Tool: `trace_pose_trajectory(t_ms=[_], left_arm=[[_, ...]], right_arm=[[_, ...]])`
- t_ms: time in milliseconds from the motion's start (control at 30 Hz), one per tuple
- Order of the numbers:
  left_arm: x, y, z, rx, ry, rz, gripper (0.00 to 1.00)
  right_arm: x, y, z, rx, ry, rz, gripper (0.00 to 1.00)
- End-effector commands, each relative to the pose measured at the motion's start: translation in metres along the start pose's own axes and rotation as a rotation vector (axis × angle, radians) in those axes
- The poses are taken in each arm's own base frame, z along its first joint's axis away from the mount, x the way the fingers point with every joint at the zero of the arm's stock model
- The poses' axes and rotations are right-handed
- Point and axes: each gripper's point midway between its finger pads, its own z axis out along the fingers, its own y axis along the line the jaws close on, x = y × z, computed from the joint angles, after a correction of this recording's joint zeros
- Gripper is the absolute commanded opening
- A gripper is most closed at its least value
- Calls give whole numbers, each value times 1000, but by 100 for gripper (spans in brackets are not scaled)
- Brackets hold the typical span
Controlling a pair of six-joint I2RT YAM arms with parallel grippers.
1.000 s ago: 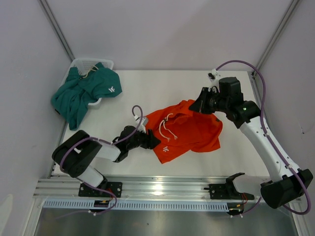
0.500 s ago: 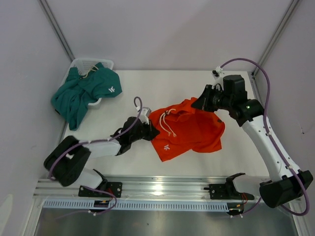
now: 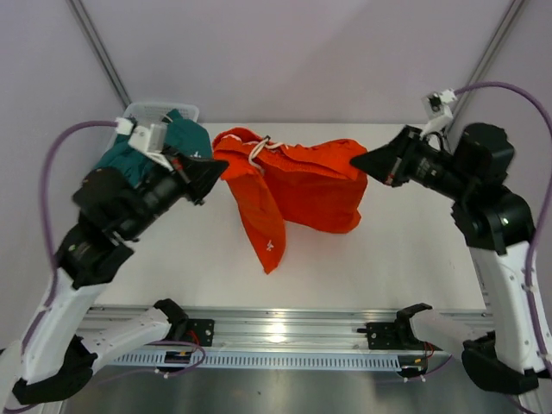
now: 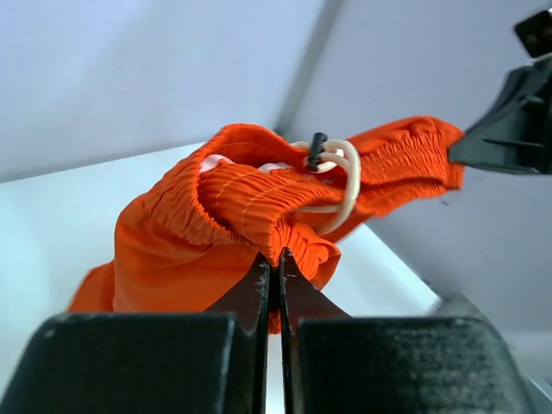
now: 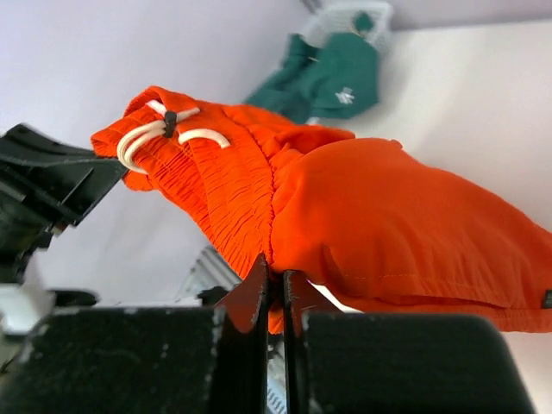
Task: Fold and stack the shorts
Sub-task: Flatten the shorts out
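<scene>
The orange-red shorts (image 3: 297,185) hang in the air above the table, stretched by the waistband between both arms, one leg drooping to the tabletop. My left gripper (image 3: 216,166) is shut on the waistband's left end (image 4: 259,224), close to the white drawstring (image 4: 341,177). My right gripper (image 3: 360,162) is shut on the right end of the shorts (image 5: 379,224). The teal green shorts (image 3: 185,138) lie in and over the basket at the back left, mostly hidden behind my left arm; they also show in the right wrist view (image 5: 332,82).
A white mesh basket (image 3: 151,110) stands at the table's (image 3: 414,250) back left corner. Grey walls close in the back and both sides. A metal rail (image 3: 285,323) runs along the near edge.
My left gripper closed on the orange-red shorts' waistband. Both arms then rose and moved apart, lifting the shorts off the table and stretching them.
</scene>
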Motion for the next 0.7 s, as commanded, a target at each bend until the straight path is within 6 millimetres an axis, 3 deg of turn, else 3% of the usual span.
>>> trace_pose_trajectory(t_ms=[0,167,233,267,333,367,400,467,500,567,600,633,667], left_arm=[[9,-26,-52,107,170,8,0],[-36,-66,-99,270,88,-38,0],[-55,-81,-109,333,69,-39,0],[-67,-88,-117,353,48,-43,0],[-73,-93,-103,360,66,-61,0],[-72,-93,-97,356,85,-66,0],[-63,-89,-73,329,134,-79,0],[-45,-82,-46,295,186,-89,0],[-28,-73,-28,265,225,-98,0],[-1,-64,8,283,276,-135,0],[21,-42,25,245,317,-168,0],[29,-33,38,242,331,-194,0],[53,-18,61,229,376,-236,0]], right_arm=[[-6,70,-67,-165,-91,-17,0],[-23,124,-128,-243,-188,-52,0],[-31,133,-134,-247,-200,-55,0],[-41,147,-148,-268,-246,-88,0],[-51,140,-138,-223,-251,-79,0],[-56,127,-115,-193,-217,-54,0],[-59,119,-99,-184,-200,-42,0],[-60,96,-65,-159,-160,-6,0],[-57,73,-39,-130,-144,22,0],[-60,31,-7,-57,-129,74,0],[-53,8,15,-64,-91,125,0],[-53,-12,28,-54,-78,163,0],[-61,-40,36,-22,-97,200,0]])
